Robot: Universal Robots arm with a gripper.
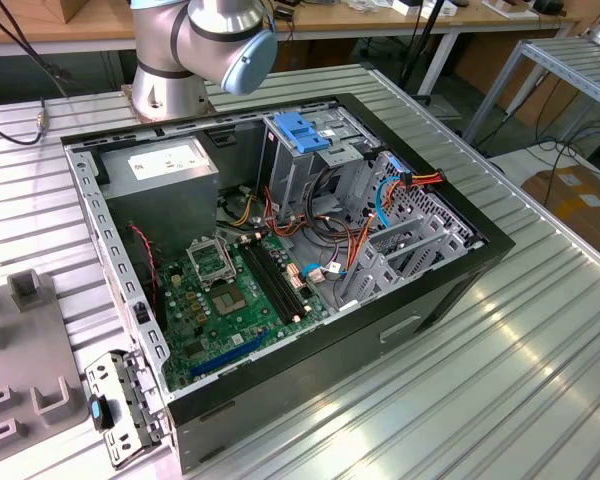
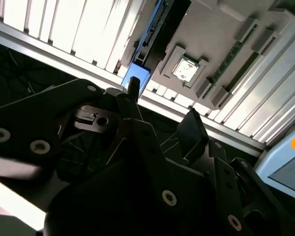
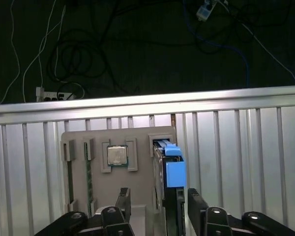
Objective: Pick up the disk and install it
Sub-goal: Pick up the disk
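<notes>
The disk (image 3: 160, 172) is standing on edge in a slot of the grey holder (image 3: 142, 182), with one blue rail (image 3: 176, 173) along the side you can see. So it's parked in the holder, not in the computer. The gripper (image 3: 158, 192) is right over it and spread open. Its two fingers (image 3: 123, 201) are on opposite sides of the disk, which sits much nearer one finger than the other, and neither looks clamped on it. The same holder also has one thin green board (image 3: 88, 172) on edge in a slot and one square processor chip (image 3: 117, 156) lying flat in a pocket between that board and the disk.

In the exterior view, going from its left:
- One corner of the grey holder (image 1: 20, 350) on the slatted metal table (image 1: 500, 380).
- Just beside it, one metal bracket (image 1: 120, 410) with a small blue clip, hinged to the computer case's edge and swung open.
- One open computer case (image 1: 420, 320) lying on its side.

Inside the case there's one grey power supply box (image 1: 165, 165), one green motherboard (image 1: 230, 300), and further toward the exterior view's right one metal cage with a blue latch (image 1: 302, 132) on top. The arm (image 1: 205, 40) has its base behind the case.
</notes>
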